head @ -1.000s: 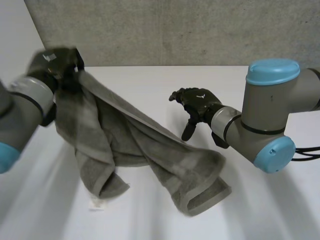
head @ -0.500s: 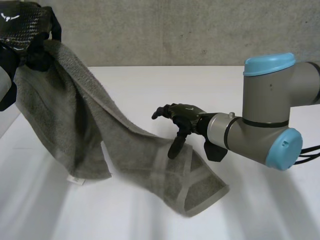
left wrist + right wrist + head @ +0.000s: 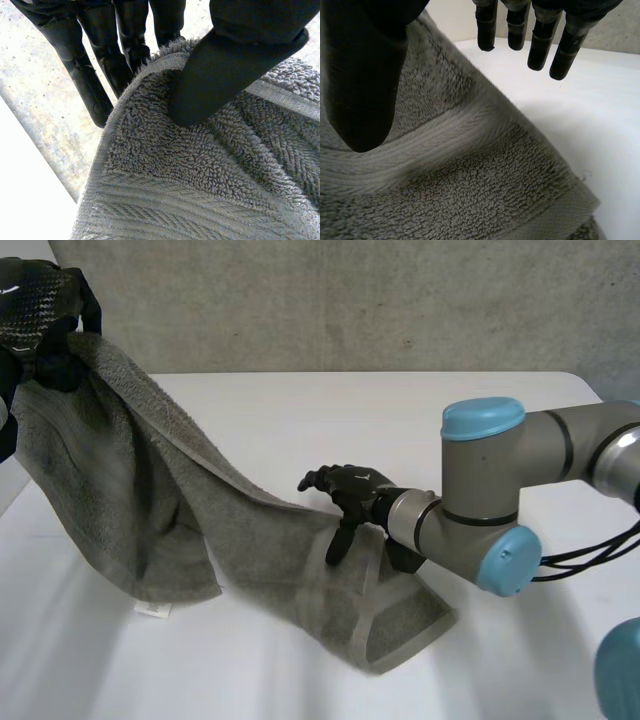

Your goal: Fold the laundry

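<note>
White table point(image 3: 330, 410), concrete wall point(image 3: 350, 300) behind: grey towel point(image 3: 180, 510) half lifted.
Long axis slanting from raised corner, pinched in left hand point(image 3: 35, 310), down to lower end flat on table beneath right hand point(image 3: 350, 485), fingers relaxed, grasping nothing.

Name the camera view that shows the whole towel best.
The head view: the towel hangs from its raised corner down to the table, seen end to end. The left wrist view shows that corner pinched by the left hand; the right wrist view shows a banded stretch under the open right hand.
</note>
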Controlling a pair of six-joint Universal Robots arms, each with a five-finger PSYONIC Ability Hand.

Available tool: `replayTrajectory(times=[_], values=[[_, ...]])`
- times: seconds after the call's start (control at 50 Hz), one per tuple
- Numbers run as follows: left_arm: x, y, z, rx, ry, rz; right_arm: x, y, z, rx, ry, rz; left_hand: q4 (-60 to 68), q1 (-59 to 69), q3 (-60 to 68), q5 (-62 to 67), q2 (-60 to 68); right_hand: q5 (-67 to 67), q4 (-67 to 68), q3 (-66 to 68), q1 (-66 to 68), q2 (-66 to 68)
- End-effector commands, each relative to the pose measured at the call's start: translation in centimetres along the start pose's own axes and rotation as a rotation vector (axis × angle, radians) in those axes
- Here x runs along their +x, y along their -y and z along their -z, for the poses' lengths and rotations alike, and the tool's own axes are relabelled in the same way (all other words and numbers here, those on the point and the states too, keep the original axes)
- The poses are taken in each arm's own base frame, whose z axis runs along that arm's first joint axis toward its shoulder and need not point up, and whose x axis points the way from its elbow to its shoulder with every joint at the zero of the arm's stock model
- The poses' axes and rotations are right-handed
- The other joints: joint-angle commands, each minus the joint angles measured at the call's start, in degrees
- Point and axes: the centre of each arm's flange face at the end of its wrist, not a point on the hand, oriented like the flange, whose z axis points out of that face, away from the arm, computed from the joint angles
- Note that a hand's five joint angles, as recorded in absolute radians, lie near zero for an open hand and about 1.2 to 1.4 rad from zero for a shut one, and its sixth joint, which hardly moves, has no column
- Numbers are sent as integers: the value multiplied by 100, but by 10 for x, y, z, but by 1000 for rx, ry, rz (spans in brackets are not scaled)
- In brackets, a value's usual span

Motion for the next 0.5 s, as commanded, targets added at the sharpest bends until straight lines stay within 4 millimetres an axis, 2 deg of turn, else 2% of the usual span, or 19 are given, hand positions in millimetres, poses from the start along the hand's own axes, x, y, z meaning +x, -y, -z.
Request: replayTrajectory(times=[0.02,0.04,0.06,0.08,0.12,0.14,0.18,0.2,0.24,0.26,0.28,0.3,0.32,0.34,0.36,0.4,0.42,0.46,0.5], values=[[-6,-5,-3,-9,21,-2,-9,-7,-13,-3,17,15,1020,1191,1032,1145,1030,3743,3594,3699,3730,3647],[-6,-5,-3,-9,21,-2,-9,-7,-13,-3,17,15,1020,1191,1032,1145,1030,3764,3616,3720,3751,3669],[-7,-6,-5,-9,26,-5,-9,0,-14,17,11,22,1020,1191,1032,1145,1030,5896,5748,5852,5883,5800],[-9,-5,-8,1,30,-6,-9,0,-14,18,11,22,1020,1191,1032,1145,1030,5917,5769,5873,5904,5822],[-10,-2,-11,21,36,-8,-4,34,-12,116,-22,55,1020,1191,1032,1145,1030,6635,6487,6591,6622,6539],[-12,0,-17,48,46,-12,-4,34,-12,117,-23,55,1020,1191,1032,1145,1030,6635,6487,6591,6622,6539],[-15,2,-28,86,55,-13,1,96,6,290,-79,120,1020,1191,1032,1145,1030,6635,6487,6591,6622,6539],[-15,2,-28,86,55,-13,1,97,6,291,-79,121,1020,1191,1032,1145,1030,6635,6487,6591,6622,6539],[-17,23,-51,224,60,-18,5,172,40,529,-174,283,1020,1191,1032,1145,1030,6635,6487,6591,6622,6539],[-17,23,-51,224,60,-18,5,173,41,530,-174,283,1020,1191,1032,1145,1030,6635,6487,6591,6622,6539],[-20,42,-62,321,72,-24,-1,209,61,668,-227,394,1020,1191,1032,1145,1030,6635,6487,6591,6622,6539],[-24,62,-71,422,88,-30,-2,209,61,669,-227,395,1020,1191,1032,1145,1030,6635,6487,6591,6622,6539],[-24,62,-71,423,89,-30,-8,242,82,809,-294,502,1020,1191,1032,1145,1030,6635,6487,6591,6622,6539],[-26,81,-80,518,102,-30,-14,268,103,938,-362,593,1020,1191,1032,1145,1030,6635,6487,6591,6622,6539],[-26,81,-80,519,102,-30,-14,269,103,940,-363,594,1020,1191,1032,1145,1030,6635,6487,6591,6622,6539],[-32,113,-95,681,129,-17,-24,302,136,1114,-483,708,1020,1191,1032,1145,1030,6635,6487,6591,6622,6539],[-32,113,-95,682,130,-17,-24,302,136,1114,-483,708,1020,1191,1032,1145,1030,6635,6487,6591,6622,6539],[-37,132,-104,782,144,-1,-32,313,154,1173,-512,732,1020,1191,1032,1145,1030,6635,6487,6591,6622,6539],[-36,134,-109,799,140,5,-32,312,156,1160,-511,735,1020,1191,1032,1145,1030,6635,6487,6591,6622,6539]])
